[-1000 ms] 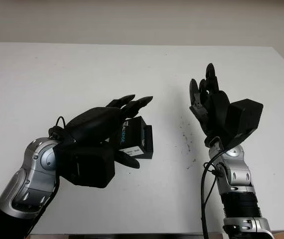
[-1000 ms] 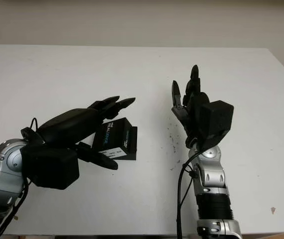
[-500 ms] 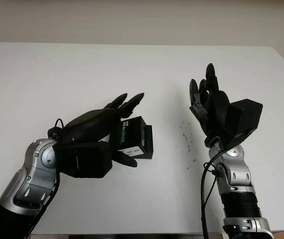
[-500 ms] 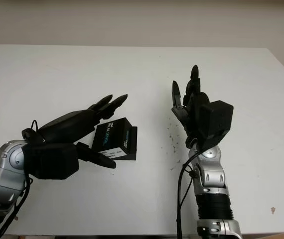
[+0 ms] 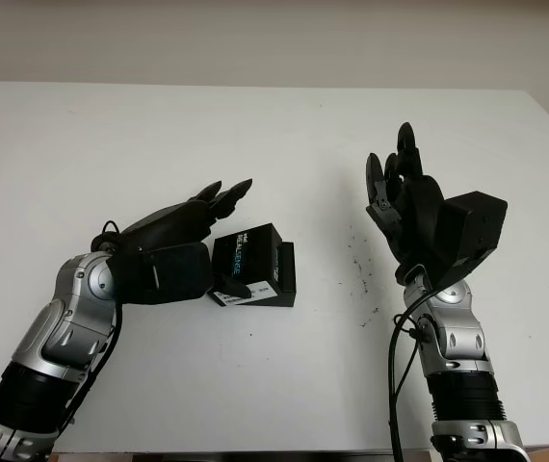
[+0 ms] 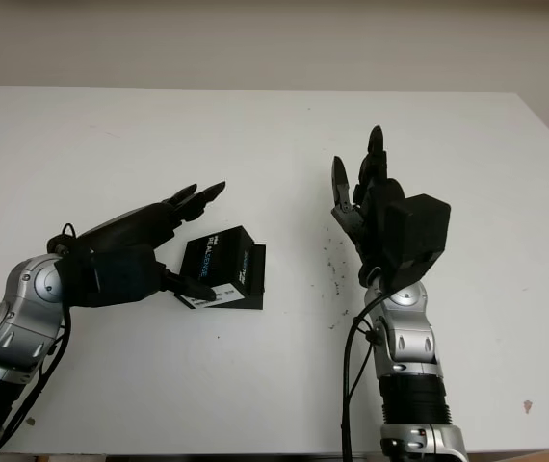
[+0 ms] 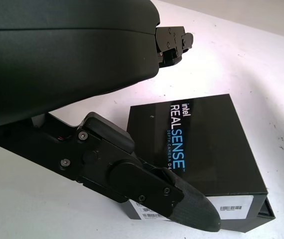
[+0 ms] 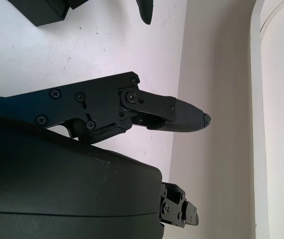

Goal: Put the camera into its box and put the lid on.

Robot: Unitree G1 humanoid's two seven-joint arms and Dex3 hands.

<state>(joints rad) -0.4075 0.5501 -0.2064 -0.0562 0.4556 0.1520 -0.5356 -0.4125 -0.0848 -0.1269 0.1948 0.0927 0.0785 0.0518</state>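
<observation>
The black camera box [image 5: 253, 265] lies on the white table [image 5: 274, 135] with its "Intel RealSense" lid [image 7: 202, 149] on top. The base sticks out a little past the lid on the right side [image 5: 288, 273]. What is inside is hidden. My left hand [image 6: 202, 236] is open just left of the box. Its fingers [image 5: 228, 192] reach past the box's far left corner, and its thumb [image 7: 157, 184] lies along the near edge by the white label; I cannot tell if it touches. My right hand [image 5: 397, 176] is open and held upright to the right of the box, well apart from it.
Small dark specks [image 5: 359, 269] mark the table between the box and the right arm. Bare table stretches behind and to both sides of the box. The near table edge [image 5: 255, 450] runs just in front of both arms.
My left hand has drawn back to the left and lowered, coming off the lid it was covering. The box stays put. The right hand has not moved.
</observation>
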